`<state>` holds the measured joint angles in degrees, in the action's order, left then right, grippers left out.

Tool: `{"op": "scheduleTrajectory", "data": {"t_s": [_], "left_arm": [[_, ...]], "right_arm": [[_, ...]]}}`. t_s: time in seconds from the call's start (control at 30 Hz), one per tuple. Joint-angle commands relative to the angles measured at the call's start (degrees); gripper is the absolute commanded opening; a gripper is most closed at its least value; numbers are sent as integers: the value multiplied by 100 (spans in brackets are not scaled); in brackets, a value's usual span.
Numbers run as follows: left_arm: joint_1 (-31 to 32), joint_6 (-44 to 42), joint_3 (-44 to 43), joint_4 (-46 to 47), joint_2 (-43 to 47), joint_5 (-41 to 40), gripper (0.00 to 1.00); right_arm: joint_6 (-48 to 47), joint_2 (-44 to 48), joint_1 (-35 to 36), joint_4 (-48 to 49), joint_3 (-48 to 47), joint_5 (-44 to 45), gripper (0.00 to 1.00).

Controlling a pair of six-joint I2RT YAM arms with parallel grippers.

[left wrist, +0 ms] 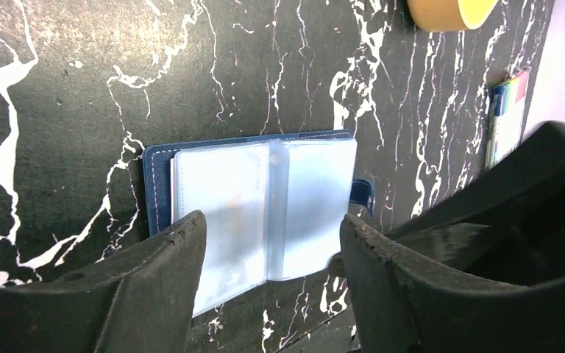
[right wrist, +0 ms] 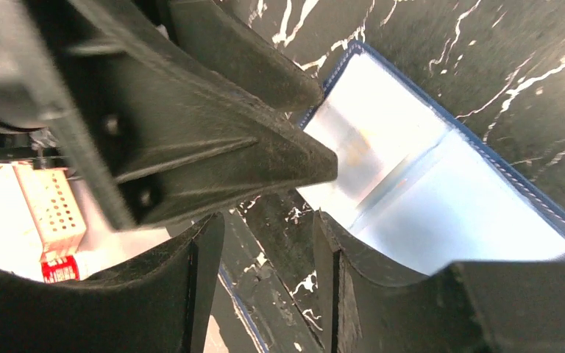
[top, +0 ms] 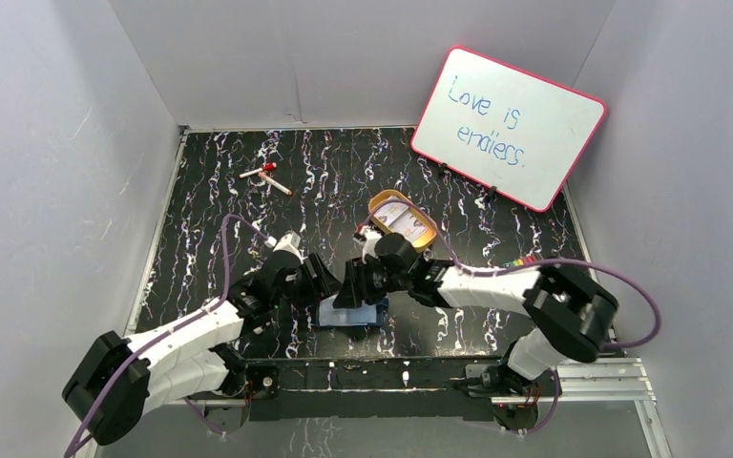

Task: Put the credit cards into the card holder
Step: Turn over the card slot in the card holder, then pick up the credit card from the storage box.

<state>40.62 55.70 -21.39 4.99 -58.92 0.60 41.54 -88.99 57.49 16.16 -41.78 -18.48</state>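
The card holder point(top: 353, 313) lies open on the black marbled table, navy with clear sleeves point(left wrist: 265, 213) facing up. Faint printing shows through one sleeve point(right wrist: 360, 140); whether that is a card I cannot tell. Pale flat credit cards point(top: 403, 218) appear to lie in the oval tin. My left gripper point(left wrist: 272, 243) hangs open just over the holder's near edge, one finger point(left wrist: 169, 279) over its left corner. My right gripper point(right wrist: 268, 228) is open too, above the holder point(right wrist: 427, 191) with only table between its fingers. The two grippers nearly touch.
The golden-orange tin point(top: 403, 219) stands just behind the grippers. Two marker pens point(top: 265, 176) lie at the back left. A pink-framed whiteboard point(top: 508, 127) leans at the back right. A coloured strip point(left wrist: 504, 118) lies at the table's right edge.
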Motion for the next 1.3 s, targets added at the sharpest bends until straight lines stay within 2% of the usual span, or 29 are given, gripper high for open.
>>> {"op": "scheduleTrajectory", "data": {"t_s": [0.0,0.1,0.2,0.3,0.4,0.7,0.9,1.27], "left_arm": [[-10,-300,-261,-414,525,-245,62],[-15,-419,-294,-772,946,-437,62],[-28,-488,-275,-1065,1348,-671,63],[-37,-481,-178,-1177,1626,-827,64],[-37,-422,-63,-1166,1677,-790,64],[-37,-240,288,-537,1379,-75,62],[-37,-140,484,-528,959,121,57],[-37,46,792,-578,1159,34,55]], "right_arm": [[-53,1024,-46,-427,127,1130,55],[0,1627,-409,-1043,37,1882,54],[155,1836,-1343,-1584,-218,1982,51],[432,1738,-2241,-1684,-359,1884,48],[736,1296,-2672,-1471,-647,1885,48],[1511,-417,-2778,-1331,-1796,2485,53],[1644,-971,-2787,-1524,-2176,2837,58],[1877,-1665,-2797,-1881,-2633,3030,59]]}}
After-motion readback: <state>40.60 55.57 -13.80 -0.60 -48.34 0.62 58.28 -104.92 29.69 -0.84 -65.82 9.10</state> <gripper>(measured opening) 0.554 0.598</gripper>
